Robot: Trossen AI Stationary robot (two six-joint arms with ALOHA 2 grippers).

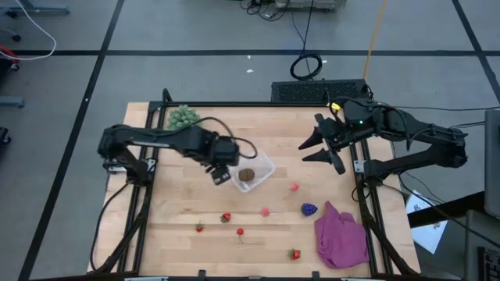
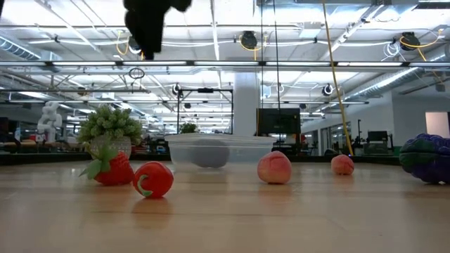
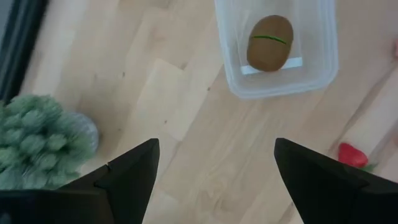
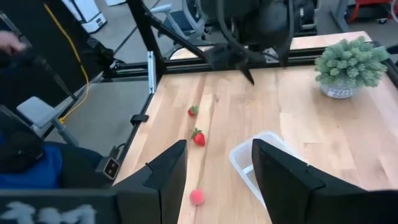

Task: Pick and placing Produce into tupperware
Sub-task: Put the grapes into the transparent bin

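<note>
The clear tupperware (image 1: 264, 165) stands mid-table with the brown round fruit (image 1: 246, 175) lying inside it, also plain in the left wrist view (image 3: 270, 42). On the wood lie two pink fruits (image 1: 294, 186) (image 1: 266, 211), a purple cluster (image 1: 309, 209) and several small red ones (image 1: 226, 218) (image 1: 294, 254). My left gripper (image 1: 221, 176) hovers open just left of the tub, above the table (image 3: 216, 149). My right gripper (image 1: 305, 152) is open too (image 4: 219, 149), held up near the table's far right, away from the fruits.
A green spiky plant in a pot (image 1: 183, 117) stands at the far left corner. A purple cloth (image 1: 341, 236) lies crumpled at the near right. Black frame rails run along the table's left and right edges. Bare wood lies between the tub and the right arm.
</note>
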